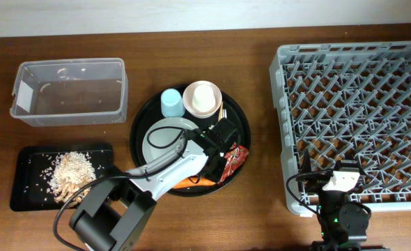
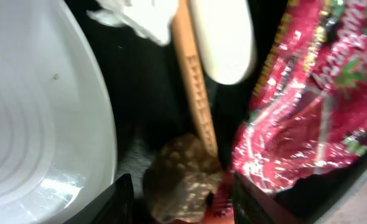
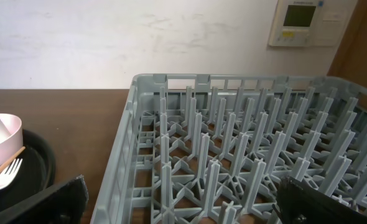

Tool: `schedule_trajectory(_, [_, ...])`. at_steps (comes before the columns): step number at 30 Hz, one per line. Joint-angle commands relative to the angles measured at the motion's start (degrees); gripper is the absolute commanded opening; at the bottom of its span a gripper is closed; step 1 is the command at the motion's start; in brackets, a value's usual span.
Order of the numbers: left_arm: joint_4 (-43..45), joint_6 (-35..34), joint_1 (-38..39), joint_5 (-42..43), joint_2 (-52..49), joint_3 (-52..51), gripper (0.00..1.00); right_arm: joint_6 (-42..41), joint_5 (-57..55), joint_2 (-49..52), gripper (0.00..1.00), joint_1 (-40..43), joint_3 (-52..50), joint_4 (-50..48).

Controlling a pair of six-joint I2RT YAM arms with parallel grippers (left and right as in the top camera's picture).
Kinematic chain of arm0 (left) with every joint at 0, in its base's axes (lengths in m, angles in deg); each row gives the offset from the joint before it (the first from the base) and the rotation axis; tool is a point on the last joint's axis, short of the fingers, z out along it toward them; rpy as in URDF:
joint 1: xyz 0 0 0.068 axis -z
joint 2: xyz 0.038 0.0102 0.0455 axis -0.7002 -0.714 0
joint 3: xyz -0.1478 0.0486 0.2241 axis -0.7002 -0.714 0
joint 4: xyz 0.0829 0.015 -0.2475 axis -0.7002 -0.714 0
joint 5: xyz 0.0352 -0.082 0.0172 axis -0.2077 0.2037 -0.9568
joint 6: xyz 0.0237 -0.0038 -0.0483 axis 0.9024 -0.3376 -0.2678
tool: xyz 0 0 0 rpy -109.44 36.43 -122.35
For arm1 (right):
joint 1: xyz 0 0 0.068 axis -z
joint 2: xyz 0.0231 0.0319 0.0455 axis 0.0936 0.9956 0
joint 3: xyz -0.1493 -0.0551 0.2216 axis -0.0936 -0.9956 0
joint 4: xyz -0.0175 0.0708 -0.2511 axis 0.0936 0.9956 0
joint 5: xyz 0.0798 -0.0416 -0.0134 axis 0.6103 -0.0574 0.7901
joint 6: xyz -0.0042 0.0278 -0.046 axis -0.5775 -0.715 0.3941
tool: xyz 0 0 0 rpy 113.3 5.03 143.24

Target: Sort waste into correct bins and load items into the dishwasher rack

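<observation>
- The left gripper [image 2: 182, 202] is hanging low over the round black tray [image 1: 243, 131]. Its two dark fingers are standing apart on either side of the small brown lump [image 2: 183, 177], a knobbly, pitted clod.
- I cannot tell whether those fingers are pinching the lump or only flanking it, because the close view is blurring right there.
- Just left of the lump, the pale grey plate [image 2: 40, 124] is showing a smooth, glossy curve with faint rings, and the frame is cutting most of it off.
- On the lump's right, the red wrapper [image 2: 308, 112] is glinting as crinkled foil, its print too smeared to read.
- A thin wooden chopstick [image 2: 196, 93] is running up from the lump beside a smooth white plastic utensil [image 2: 224, 37] whose top end is running out of frame. The crumpled white napkin [image 2: 137, 15] is peeking in at the top edge.
- From overhead, the arm is hiding the lump, and the orange carrot [image 1: 195, 184] is poking out beneath it at the tray's front.
- The light blue cup [image 1: 171, 103] is standing at the tray's back, next to the pink bowl [image 3: 3, 144].
- Beige rice-like scraps [image 1: 72, 171] are lying heaped in the shallow black tray [image 1: 28, 192], with the clear plastic tub [image 1: 73, 94] just behind it.
- The right gripper [image 3: 183, 208] is holding its fingers wide apart on nothing, over the front part of the dishwasher rack [image 3: 190, 137]. The rack is grey plastic with upright pegs, and its right side is cut off.
</observation>
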Motion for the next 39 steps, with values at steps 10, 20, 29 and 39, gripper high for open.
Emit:
schedule_trajectory(10, [1.03, 0.90, -0.24, -1.07, 0.90, -0.85, 0.41, 0.13, 0.11, -0.33, 0.99, 0.37, -0.46, 0.20])
schedule_trajectory(20, [1.81, 0.92, -0.24, -1.53, 0.92, -1.16, 0.13, 0.13, 0.09, -0.33, 0.99, 0.37, -0.46, 0.20])
schedule_trajectory(29, [-6.47, 0.92, -0.35, -1.11, 7.93, 6.38, 0.11, 0.13, 0.11, -0.33, 0.99, 0.37, -0.46, 0.20])
schedule_trajectory(39, [-21.68, -6.40, -45.11, -4.57, 15.67, 7.50, 0.11, 0.13, 0.11, -0.33, 0.99, 0.37, -0.46, 0.20])
